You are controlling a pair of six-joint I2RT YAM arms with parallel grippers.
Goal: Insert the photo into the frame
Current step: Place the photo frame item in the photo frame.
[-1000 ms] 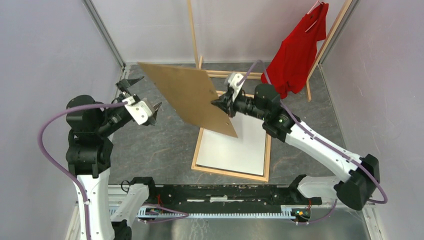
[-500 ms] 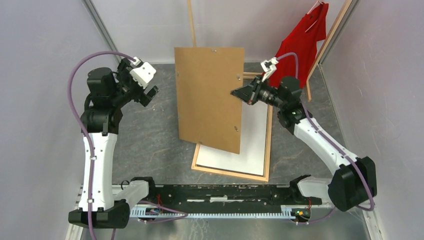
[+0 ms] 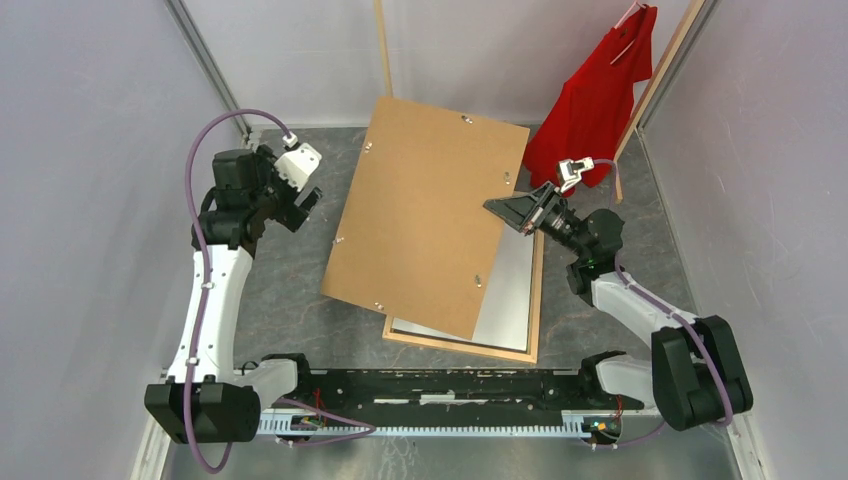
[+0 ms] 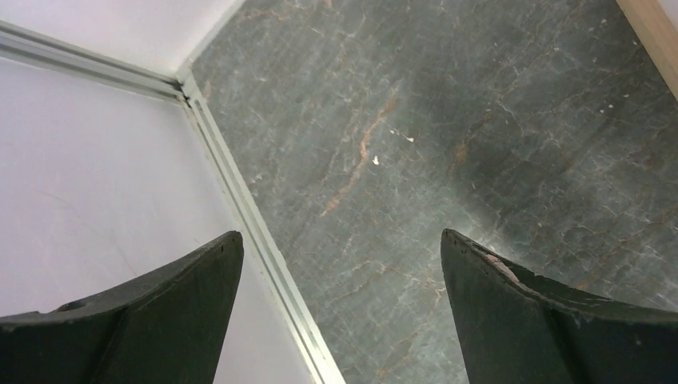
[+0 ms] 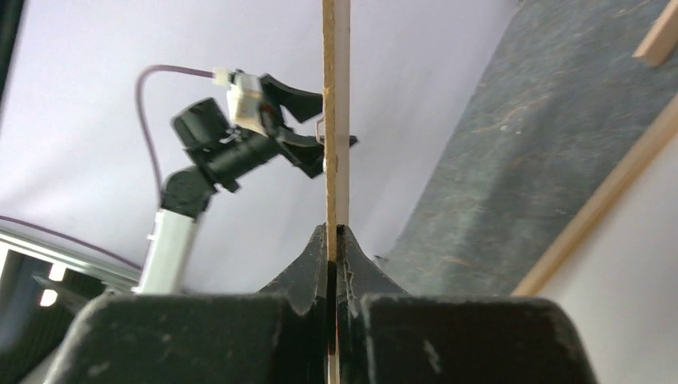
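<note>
**Figure. Backing board held over the frame.** The right pincer (image 3: 498,204) is clamped on the right-hand edge of a large, flat, brown rectangular backing board (image 3: 420,220). In the right wrist view the jaws (image 5: 336,240) meet on the thin board, which is seen edge-on (image 5: 336,120). The board reaches leftward from this pincer, tilted and turned askew.

Below the pincer and slightly to its near side, a large, thin rectangular frame of light natural wood (image 3: 460,345) lies flat on the grey marbled table (image 3: 300,290). The large rectangular paper photo (image 3: 508,285) lies inside the frame with its plain white side up. The board hides the left and far parts of both the photo and the frame.

The left pincer (image 3: 298,208) is well to the left of the board. Its jaws stand wide apart with nothing between them (image 4: 340,240), and only bare table (image 4: 480,120) lies beneath.

Behind the right pincer and to its right, a red shirt (image 3: 595,110) hangs from a tall wooden rack (image 3: 660,70).
</note>
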